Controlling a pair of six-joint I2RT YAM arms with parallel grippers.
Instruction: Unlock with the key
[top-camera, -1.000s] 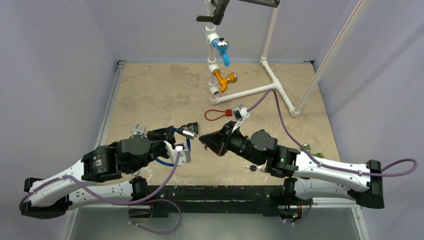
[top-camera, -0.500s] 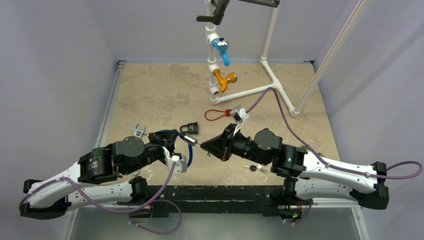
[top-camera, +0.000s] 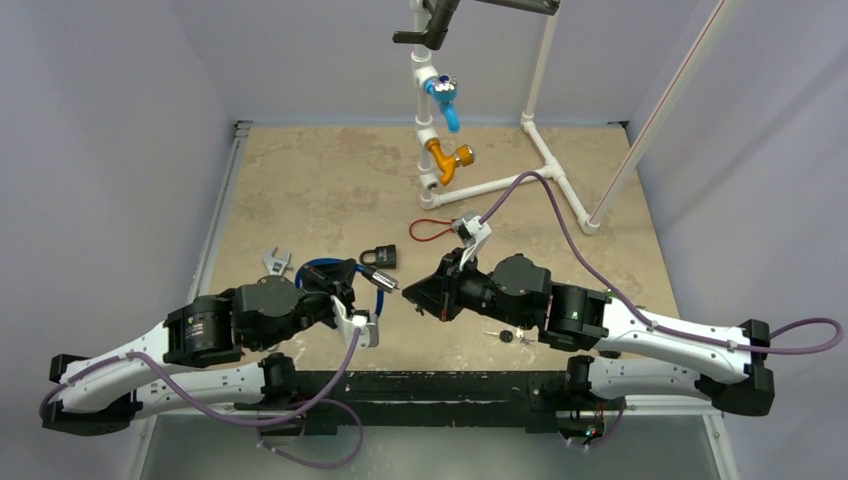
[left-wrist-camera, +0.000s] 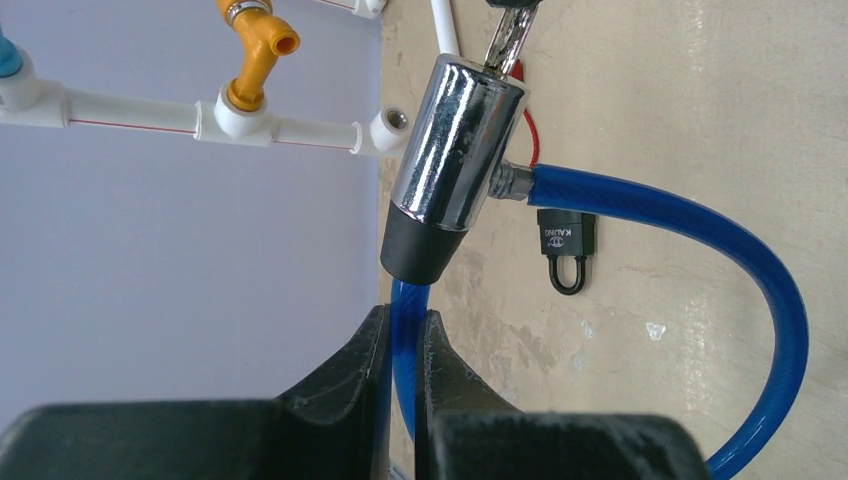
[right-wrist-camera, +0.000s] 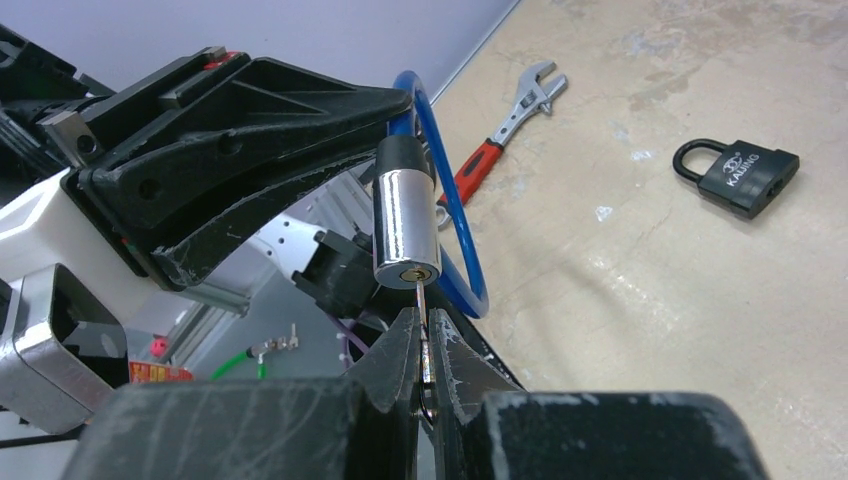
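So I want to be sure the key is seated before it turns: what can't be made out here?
- Key depth: in the right wrist view, the key blade vanishes into the cylinder.
- Key head: same view, buried in the right hand.
- Left wrist view: the top edge cuts the key off.
- Top view: the key is too small to see.
- Latch state: hidden inside the cylinder in every view.

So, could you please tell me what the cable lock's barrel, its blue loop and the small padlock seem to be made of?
Barrel: polished, chrome-like metal, judging by its mirror reflections, with a matte black end cap, probably plastic or rubber. Blue loop: glossy plastic-looking sheath; any core is hidden. Padlock: matte black body, maybe coated metal or plastic.
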